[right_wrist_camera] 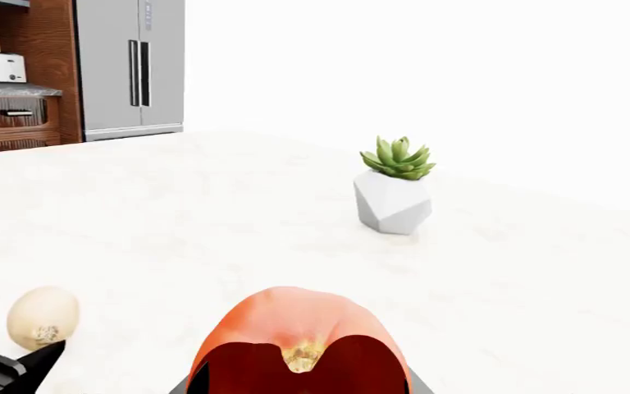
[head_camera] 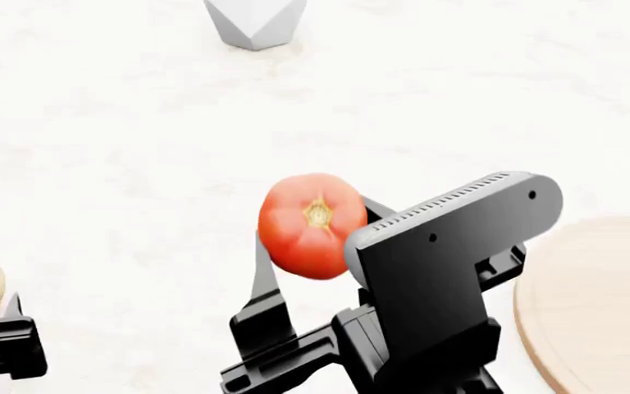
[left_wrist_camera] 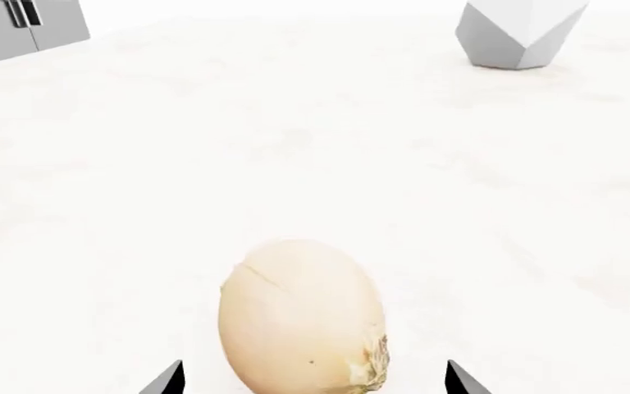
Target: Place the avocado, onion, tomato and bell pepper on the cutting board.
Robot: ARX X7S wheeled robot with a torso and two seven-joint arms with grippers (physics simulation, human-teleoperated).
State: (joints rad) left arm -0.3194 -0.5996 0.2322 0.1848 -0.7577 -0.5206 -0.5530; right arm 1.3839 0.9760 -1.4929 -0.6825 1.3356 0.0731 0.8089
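Right now the bench is mostly bare; the cutting board lies at my right. My right gripper grips the tomato, lifted. I should carry it level over the board before releasing. My left gripper stands open around the onion.

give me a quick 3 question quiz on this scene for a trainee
1. True or false: the tomato already lies on the cutting board.
2. Which item sits between the open fingers of the left gripper? A avocado, B onion, C bell pepper.
3. Fill in: the faceted white pot holds a small green ____.

Key: 1 false, the right gripper holds it beside the board. 2 B, the onion. 3 succulent.
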